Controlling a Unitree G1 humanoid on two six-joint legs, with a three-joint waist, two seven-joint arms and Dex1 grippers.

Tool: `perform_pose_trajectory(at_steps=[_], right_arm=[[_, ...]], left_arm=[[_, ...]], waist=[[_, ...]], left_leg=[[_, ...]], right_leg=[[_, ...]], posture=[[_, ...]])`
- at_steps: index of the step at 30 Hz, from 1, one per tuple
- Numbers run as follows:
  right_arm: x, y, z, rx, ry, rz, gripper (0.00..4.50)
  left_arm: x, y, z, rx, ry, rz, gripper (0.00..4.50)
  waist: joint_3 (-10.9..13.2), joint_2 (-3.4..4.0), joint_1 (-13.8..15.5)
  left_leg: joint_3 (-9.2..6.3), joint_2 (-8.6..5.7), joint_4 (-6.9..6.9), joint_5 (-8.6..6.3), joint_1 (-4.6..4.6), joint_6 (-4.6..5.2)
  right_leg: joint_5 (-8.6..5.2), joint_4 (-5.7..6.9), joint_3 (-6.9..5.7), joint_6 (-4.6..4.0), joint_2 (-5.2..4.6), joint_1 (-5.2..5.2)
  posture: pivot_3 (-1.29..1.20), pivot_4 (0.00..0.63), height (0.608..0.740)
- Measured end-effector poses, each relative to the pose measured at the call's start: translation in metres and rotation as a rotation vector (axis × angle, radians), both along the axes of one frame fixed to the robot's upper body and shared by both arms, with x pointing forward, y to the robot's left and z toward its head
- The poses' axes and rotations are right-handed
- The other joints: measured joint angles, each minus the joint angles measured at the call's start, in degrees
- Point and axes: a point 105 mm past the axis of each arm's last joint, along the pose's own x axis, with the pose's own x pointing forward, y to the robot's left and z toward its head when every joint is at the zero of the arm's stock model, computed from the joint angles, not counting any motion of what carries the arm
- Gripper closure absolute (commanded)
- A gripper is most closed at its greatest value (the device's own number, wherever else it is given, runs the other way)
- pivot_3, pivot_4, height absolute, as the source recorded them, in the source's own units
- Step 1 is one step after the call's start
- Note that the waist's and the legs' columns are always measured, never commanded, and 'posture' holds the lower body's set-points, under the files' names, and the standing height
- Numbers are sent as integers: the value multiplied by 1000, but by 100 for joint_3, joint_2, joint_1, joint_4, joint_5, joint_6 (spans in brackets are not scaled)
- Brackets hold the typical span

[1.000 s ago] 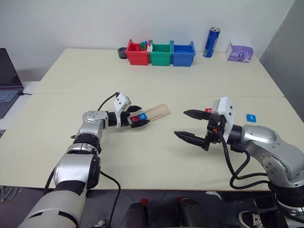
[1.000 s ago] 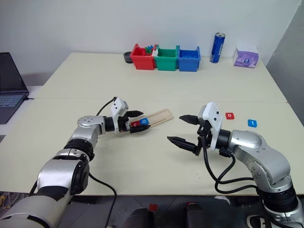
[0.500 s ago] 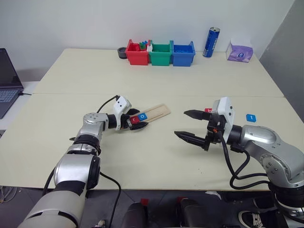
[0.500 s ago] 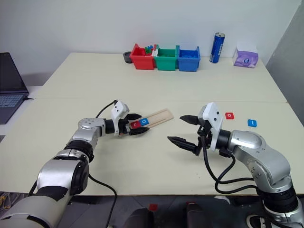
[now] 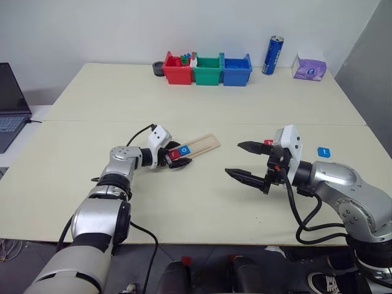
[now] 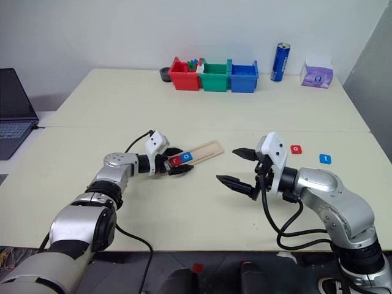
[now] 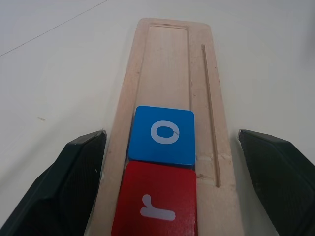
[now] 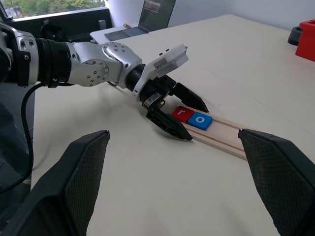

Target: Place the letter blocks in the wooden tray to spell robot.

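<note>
The wooden tray [image 5: 199,146] lies slanted on the table left of centre. A red r block [image 7: 156,204] and a blue o block [image 7: 162,135] sit side by side in its groove at the near end. My left gripper [image 5: 179,154] is open, with one finger on each side of that end, and holds nothing. A red o block [image 6: 296,149] and a blue t block [image 6: 326,158] lie loose on the table at the right. My right gripper [image 5: 233,159] hovers open and empty right of the tray, pointing toward it.
Red [image 5: 177,68], green [image 5: 207,68] and blue [image 5: 236,68] bins stand in a row at the back. A blue can [image 5: 272,54] and a purple tissue pack [image 5: 309,65] are to their right. A laptop [image 5: 9,104] sits at the left edge.
My left gripper has tipped down a little over the tray's near end and stays open. The blocks, tray and right arm have not moved.
</note>
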Motion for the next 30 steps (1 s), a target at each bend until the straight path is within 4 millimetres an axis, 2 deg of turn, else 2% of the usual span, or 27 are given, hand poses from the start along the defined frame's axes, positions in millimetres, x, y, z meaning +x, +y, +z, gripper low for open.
perform_pose_trajectory(at_steps=[5,20,24,30], right_arm=[[0,0,-1,0,4,-5,0],[0,-1,-2,2,2,-2,0],[-1,-1,-1,2,-8,-2,0],[-20,-13,-21,-78,-10,0,0]], left_arm=[[0,0,0,2,-2,-4,1102],[-4,-5,1,20,-16,-60,1115],[-17,-13,1,22,-8,-200,1115],[-47,-23,-6,20,-18,-418,1115]], waist=[[0,0,0],[0,0,0],[0,0,-10],[0,1,-7]], left_leg=[[1,0,0,0,0,0],[1,0,0,0,-2,0],[3,1,0,0,-3,0],[1,3,-5,0,-6,0]], right_leg=[[0,-1,1,0,0,0],[0,-5,0,0,0,0],[0,-8,1,0,1,0],[-1,-19,10,0,-1,0]], posture=[[0,150,740],[0,150,740],[0,150,740],[0,150,740]])
